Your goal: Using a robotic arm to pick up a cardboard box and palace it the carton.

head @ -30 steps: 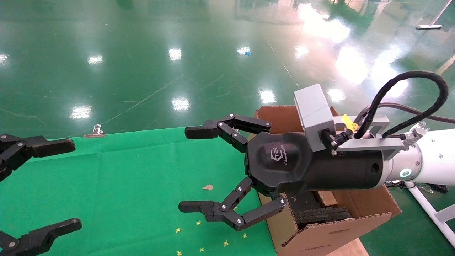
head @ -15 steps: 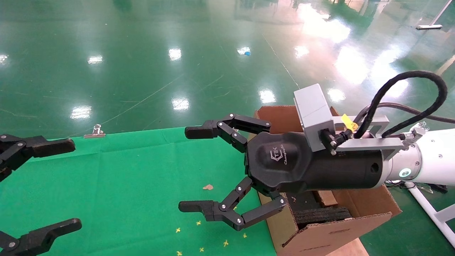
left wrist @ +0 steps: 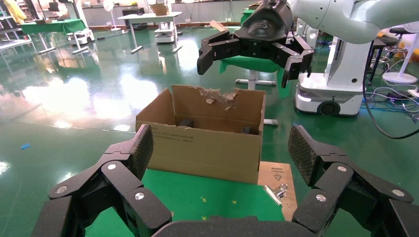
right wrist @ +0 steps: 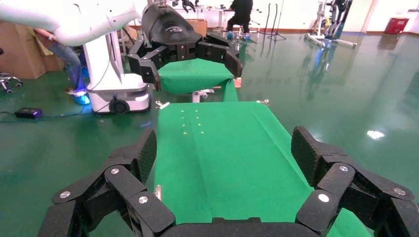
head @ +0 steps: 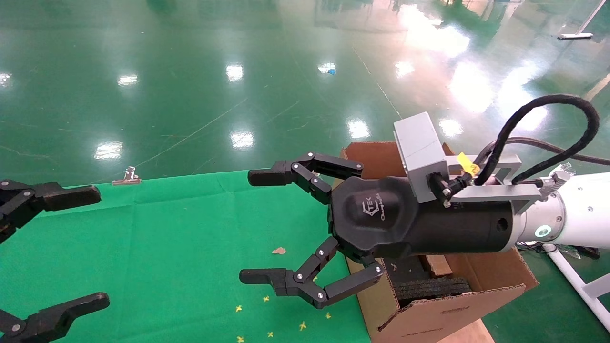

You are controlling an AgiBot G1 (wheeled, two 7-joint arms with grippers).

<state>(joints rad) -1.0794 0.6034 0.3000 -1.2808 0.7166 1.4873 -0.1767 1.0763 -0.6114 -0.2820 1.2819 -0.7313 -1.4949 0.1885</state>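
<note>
The robotic arm, white with a grey camera block and green ring light, reaches in from the right, and its right gripper [head: 257, 226] hangs open and empty over the green cloth, just left of the carton [head: 429, 314]. The carton stands at the table's right end with black foam blocks [head: 431, 288] inside and a torn back flap [left wrist: 220, 95]. A small brown cardboard piece [head: 436, 265] lies inside the carton under the gripper body; I cannot tell whether it is the cardboard box. My left gripper [head: 93, 247] is open and empty at the left edge.
The green cloth [head: 167, 238] covers the table, with a brown scrap [head: 279, 250] and small yellow marks on it. A metal binder clip [head: 127, 177] holds its far edge. The glossy green floor lies beyond. A white stand leg [head: 576, 281] is at the right.
</note>
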